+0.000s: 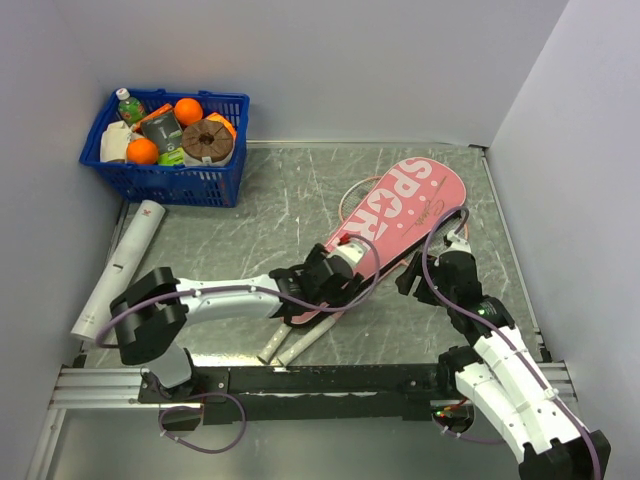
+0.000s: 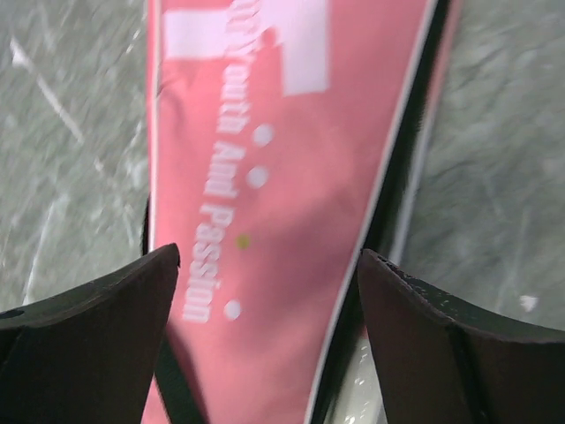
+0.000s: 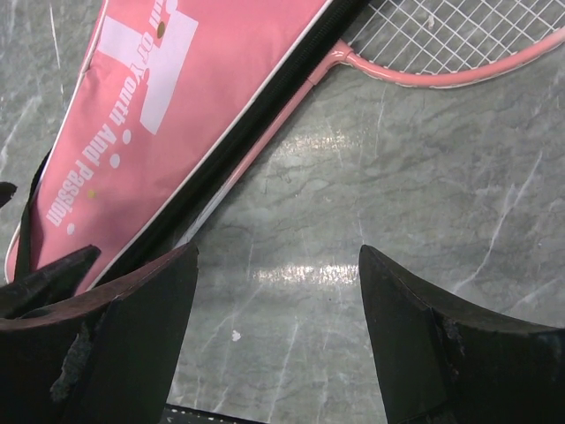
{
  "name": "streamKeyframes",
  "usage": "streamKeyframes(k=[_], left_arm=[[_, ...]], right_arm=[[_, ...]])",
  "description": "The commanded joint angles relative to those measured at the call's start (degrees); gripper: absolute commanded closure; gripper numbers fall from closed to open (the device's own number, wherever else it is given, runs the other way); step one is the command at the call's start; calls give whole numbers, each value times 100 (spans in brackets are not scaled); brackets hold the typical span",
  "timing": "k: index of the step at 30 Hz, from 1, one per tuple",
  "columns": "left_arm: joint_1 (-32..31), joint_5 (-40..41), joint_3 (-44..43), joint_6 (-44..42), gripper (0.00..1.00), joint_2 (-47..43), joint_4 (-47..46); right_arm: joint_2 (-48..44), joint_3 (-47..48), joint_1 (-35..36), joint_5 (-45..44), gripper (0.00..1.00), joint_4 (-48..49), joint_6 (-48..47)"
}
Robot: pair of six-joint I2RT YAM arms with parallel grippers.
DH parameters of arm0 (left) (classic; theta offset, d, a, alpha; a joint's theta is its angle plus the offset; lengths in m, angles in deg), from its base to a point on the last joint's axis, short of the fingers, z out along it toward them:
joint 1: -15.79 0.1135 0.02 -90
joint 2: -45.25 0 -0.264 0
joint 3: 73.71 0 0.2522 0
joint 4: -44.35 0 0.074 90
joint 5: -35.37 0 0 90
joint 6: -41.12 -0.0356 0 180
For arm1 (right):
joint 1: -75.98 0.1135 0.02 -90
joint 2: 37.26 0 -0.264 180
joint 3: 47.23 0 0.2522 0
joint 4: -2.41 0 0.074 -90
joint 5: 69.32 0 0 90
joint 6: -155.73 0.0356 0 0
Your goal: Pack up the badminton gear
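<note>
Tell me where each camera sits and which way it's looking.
Top: high behind the robot, looking down on the table, blue basket and pink bag; left arm and right arm show.
Left wrist: on the left arm, facing the bag; open left fingers show.
Right wrist: on the right arm, facing table, bag and a racket; open right fingers show.
Shared: both wrist views see the bag's lettering.

Blue basket in far-left corner, oranges, bottle inside, grey marbled table

1. Top camera: high at the near side, looking down on the whole table.
2. Left wrist: tight over the pink bag.
3. Right wrist: farther back, sharing that bag.
</note>
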Motion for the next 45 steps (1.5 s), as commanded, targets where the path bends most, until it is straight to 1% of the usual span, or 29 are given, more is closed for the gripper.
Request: streamKeyframes(k=[1,9,13,14,18,20,21,22,26,28,31,33,37,38,39,40,42,43,45], left_arm=[[-143,-291,-440,-609,13,324,-357],[-249,-239,-712,-865,16,842,-400],[-249,-283,-800,-961,20,1001,-427],[-249,-283,-818,-962,21,1036,-401],[-249,-309,-827,-1014,23,1159,-470],[-249,-345,-835,-1032,31,1203,-471],[-249,-345,-827,-1075,37,1238,-471],[-249,-292,-844,-1085,48,1265,-462],[-249,-292,-888,-1146,60,1370,-462],[-249,-292,-897,-1172,64,1414,-479],[-240,-301,-880,-1181,64,1458,-497],[-240,-292,-897,-1181,63,1502,-506],[-240,-239,-915,-1190,56,1546,-515],[-240,-239,-923,-1190,57,1555,-523],[-240,-204,-932,-1199,58,1572,-532],[-240,-195,-923,-1208,64,1572,-541],[-222,-160,-915,-1208,69,1581,-550],[-214,-125,-932,-1208,77,1590,-541],[-205,-81,-950,-1216,85,1573,-532]], right_arm=[[2,113,-54,-36,20,61,50],[117,87,-71,-27,20,193,103],[187,87,-89,-36,21,237,103],[196,87,-89,94,21,246,103],[257,52,-89,131,21,290,112],[258,25,-107,131,21,333,121],[275,8,-98,139,21,342,121],[292,-1,-115,148,21,351,129],[336,-10,-115,201,21,404,138],[363,-19,-133,218,21,421,138],[389,-36,-124,236,21,456,147],[398,-54,-133,271,21,474,147],[433,-80,-150,315,21,527,147],[442,-89,-151,315,22,536,138],[451,-89,-142,324,21,527,138],[451,-89,-150,324,22,536,138],[433,-98,-151,324,22,545,138],[425,-98,-151,333,22,536,138],[381,-98,-159,350,22,536,138]])
